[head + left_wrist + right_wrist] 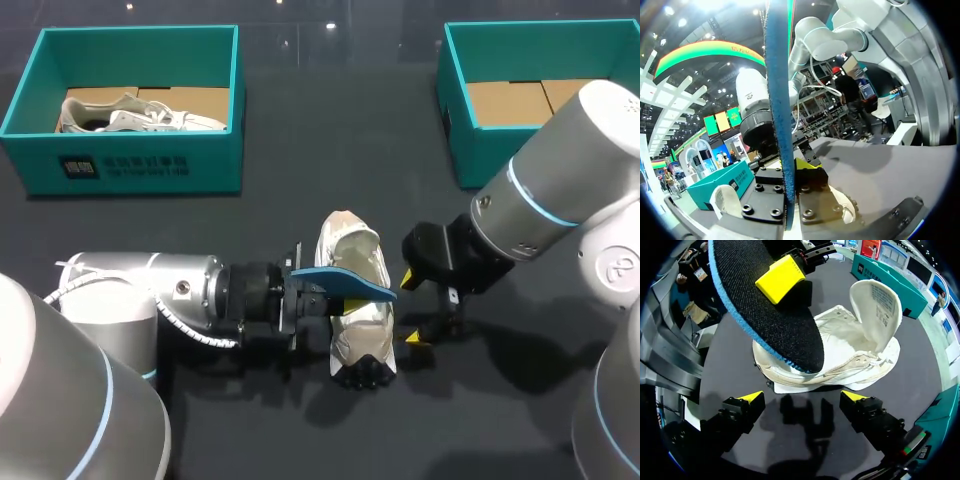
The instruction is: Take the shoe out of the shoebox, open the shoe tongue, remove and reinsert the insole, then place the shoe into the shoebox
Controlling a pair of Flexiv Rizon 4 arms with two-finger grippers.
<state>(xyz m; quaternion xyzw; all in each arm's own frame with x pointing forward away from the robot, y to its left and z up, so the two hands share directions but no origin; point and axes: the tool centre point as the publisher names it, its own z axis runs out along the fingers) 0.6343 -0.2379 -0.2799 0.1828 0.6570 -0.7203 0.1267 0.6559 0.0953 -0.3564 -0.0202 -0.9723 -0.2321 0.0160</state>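
A white shoe lies mid-table with its tongue folded open. My left gripper is shut on a blue-edged, dark insole and holds it on edge just above the shoe. In the left wrist view the insole stands edge-on between the fingers of that gripper. My right gripper is open at the shoe's right side, with nothing between its fingers. From the right wrist, the insole hangs over the shoe, ahead of the open right gripper.
A teal shoebox at the back left holds another white shoe. A second teal shoebox at the back right shows only its cardboard floor. Dark tabletop lies between the boxes and the arms.
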